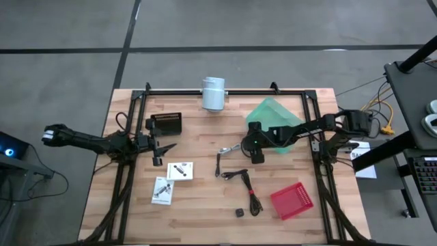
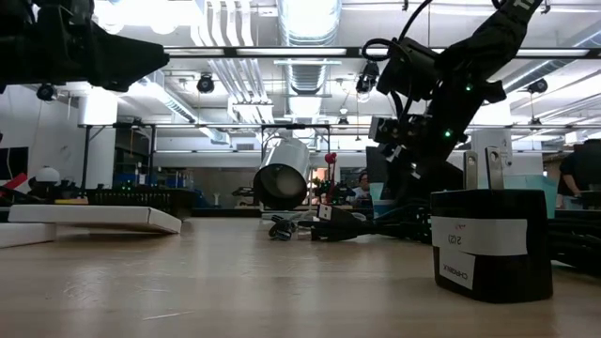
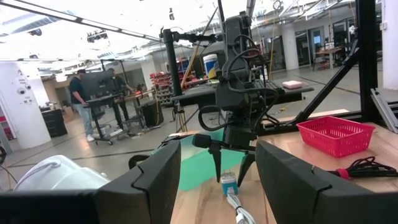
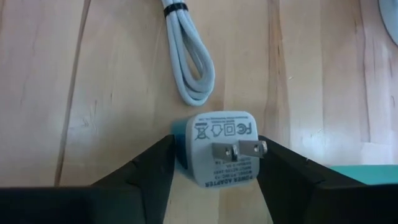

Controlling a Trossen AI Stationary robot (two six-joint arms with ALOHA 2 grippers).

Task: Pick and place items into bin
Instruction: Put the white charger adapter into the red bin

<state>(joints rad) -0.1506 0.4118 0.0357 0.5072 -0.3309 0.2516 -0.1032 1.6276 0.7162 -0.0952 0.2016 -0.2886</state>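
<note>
My right gripper (image 1: 254, 153) points down over the table's middle, just in front of the green bin (image 1: 274, 113), and is closing around a small white plug adapter (image 4: 221, 146) with its two metal prongs facing up. A coiled white cable (image 4: 189, 62) lies on the wood beside it. My left gripper (image 1: 162, 147) hovers open at the table's left, holding nothing. Two white packets (image 1: 179, 170) (image 1: 162, 190), thin black cords (image 1: 244, 184) and a tiny black cube (image 1: 240, 212) lie flat on the table's near half. My right gripper is closing to pinch the white adapter between its two fingers by two opposite side faces (image 4: 180, 149), coming from above and pointing down. The adapter sits upright, prongs (image 4: 239, 149) toward the wrist. In the left wrist view its lower end (image 3: 228, 185) is at or just above the wood; I cannot tell which.
A red mesh basket (image 1: 292, 200) sits at the near right. A white cylinder (image 1: 213, 93) lies at the far edge and a black ribbed block (image 1: 166, 123) at the far left. Black frame rails (image 1: 130, 171) run along both sides. People stand in the room beyond.
</note>
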